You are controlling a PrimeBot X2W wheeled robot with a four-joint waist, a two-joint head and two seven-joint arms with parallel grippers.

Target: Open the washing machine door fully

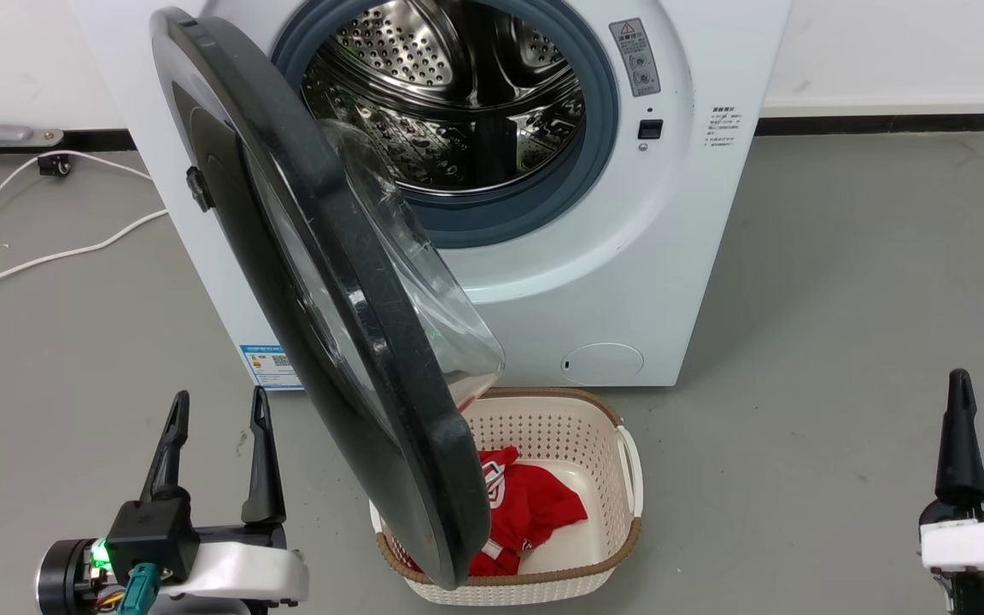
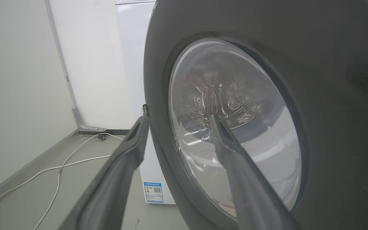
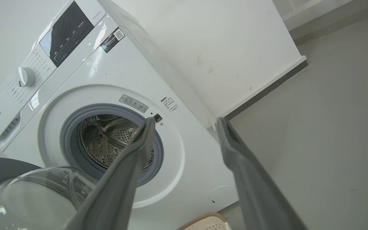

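White washing machine (image 1: pixel 629 256) at far centre, washing machine door (image 1: pixel 347 325) hinged at left, swung out toward near side over a cream basket (image 1: pixel 631 478) with red cloth (image 1: pixel 535 508), left gripper (image 1: pixel 219 395) just left of the door, fingers spread, empty, right gripper (image 1: pixel 979 389) near right, fingers spread, empty.
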